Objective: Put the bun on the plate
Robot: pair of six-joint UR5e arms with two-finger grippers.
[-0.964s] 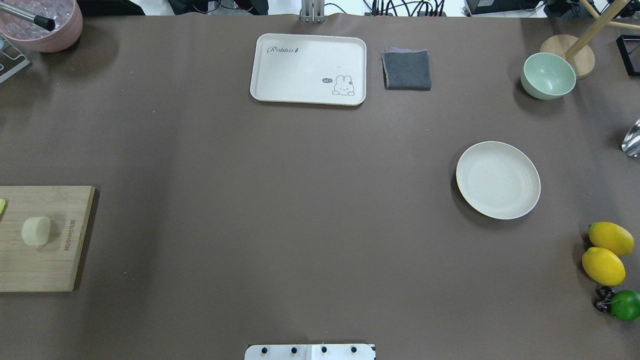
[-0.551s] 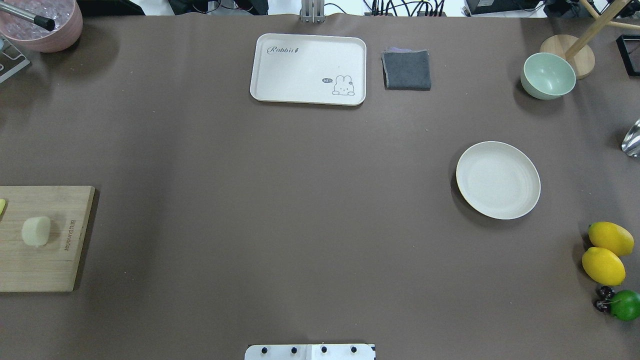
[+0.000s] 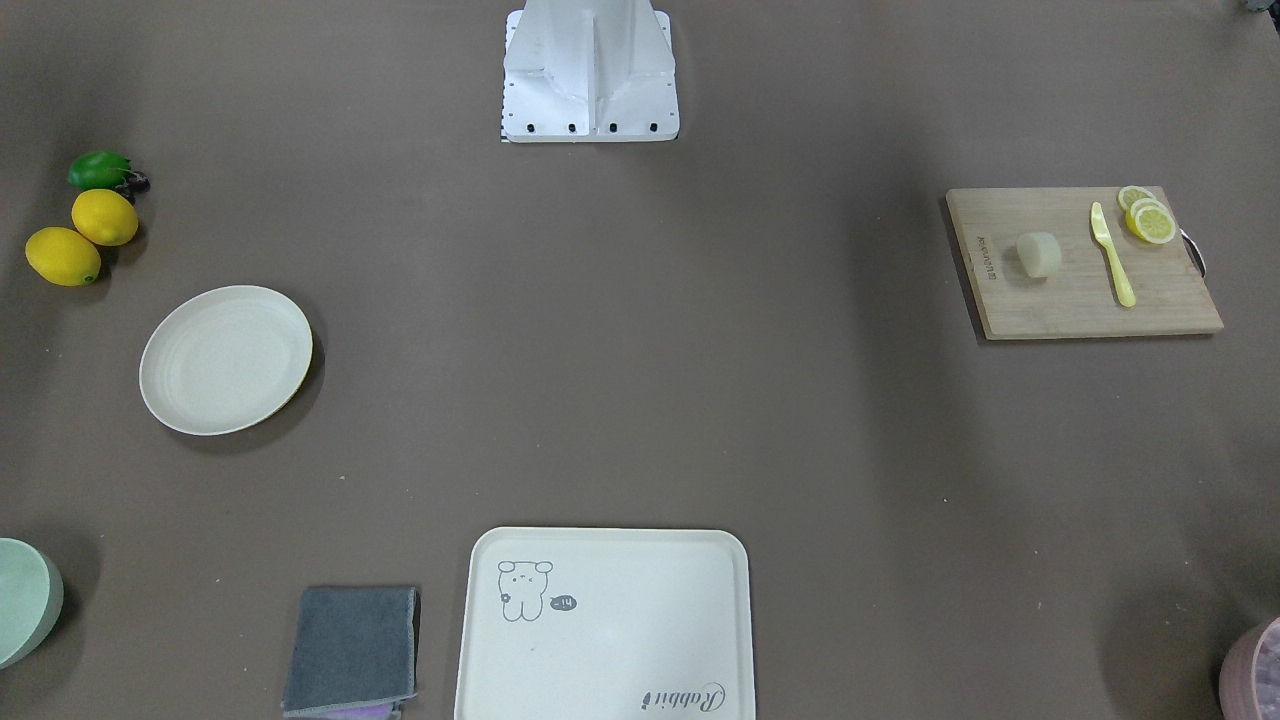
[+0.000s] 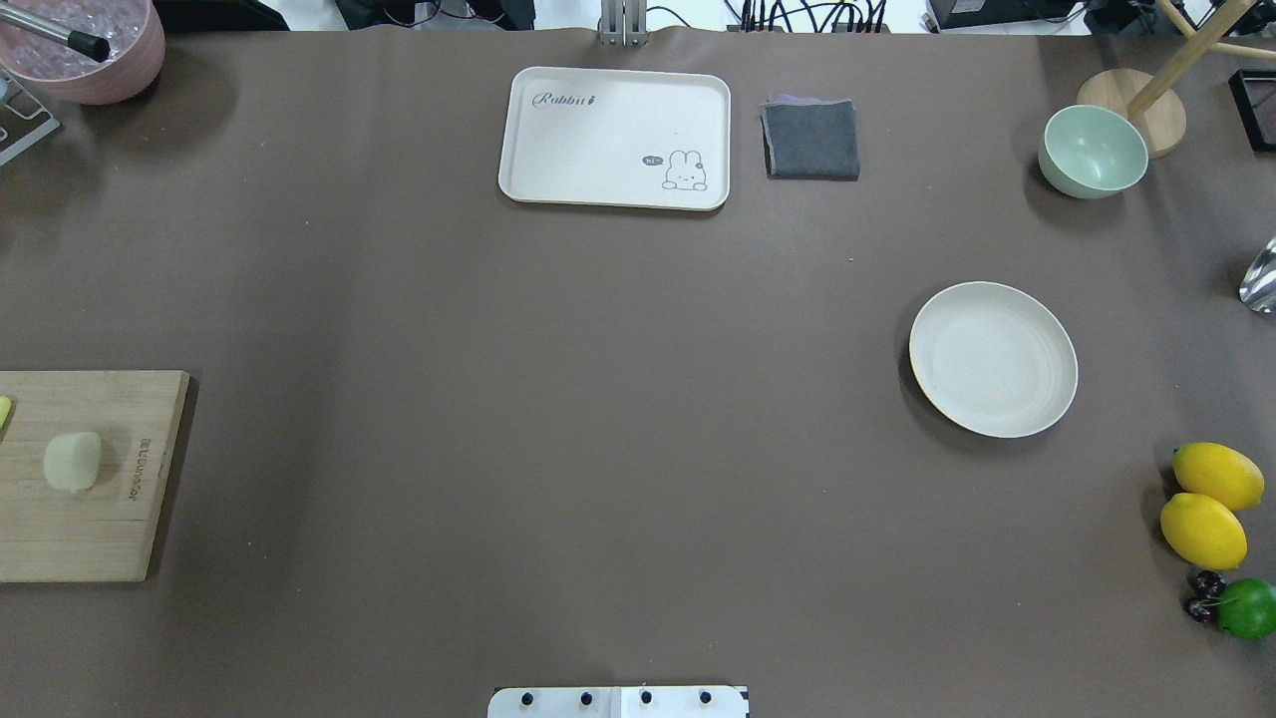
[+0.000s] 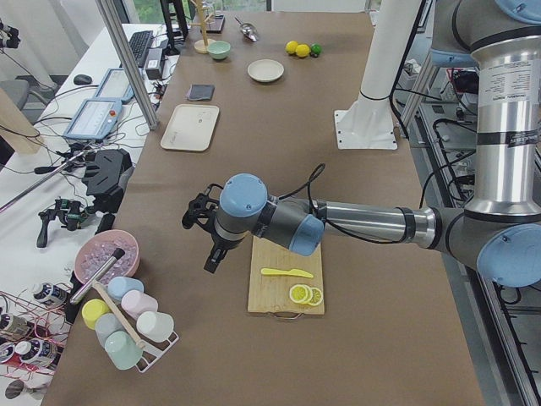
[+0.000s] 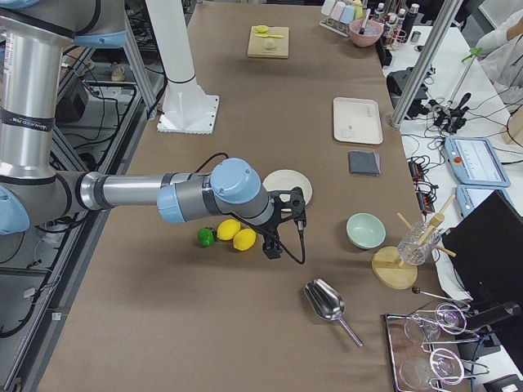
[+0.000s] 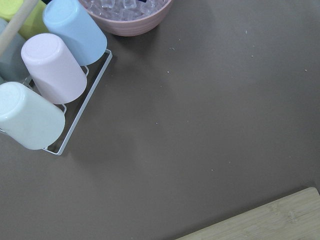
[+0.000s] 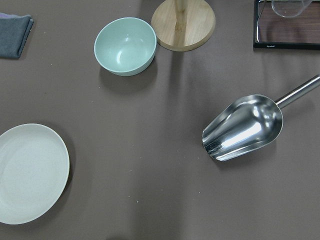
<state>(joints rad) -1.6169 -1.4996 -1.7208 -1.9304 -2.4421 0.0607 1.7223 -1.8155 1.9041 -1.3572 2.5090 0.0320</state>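
Observation:
The bun (image 4: 72, 461), a small pale rounded lump, lies on a wooden cutting board (image 4: 90, 529) at the table's left edge; it shows too as the bun (image 3: 1038, 254). The round cream plate (image 4: 993, 359) sits far off on the right, also seen as the plate (image 3: 226, 358) and the plate (image 8: 30, 172). Neither gripper appears in the overhead or front views. The left gripper (image 5: 207, 245) hovers beside the board's far end, near the cup rack. The right gripper (image 6: 274, 241) hangs close to the plate and the lemons. I cannot tell whether either is open or shut.
On the board lie a yellow knife (image 3: 1112, 254) and lemon slices (image 3: 1146, 218). Two lemons (image 4: 1208, 504) and a lime (image 4: 1246, 608) sit right of the plate. A rabbit tray (image 4: 615, 138), grey cloth (image 4: 811, 139), green bowl (image 4: 1093, 151), metal scoop (image 8: 245, 127) and cup rack (image 7: 45, 95) stand around.

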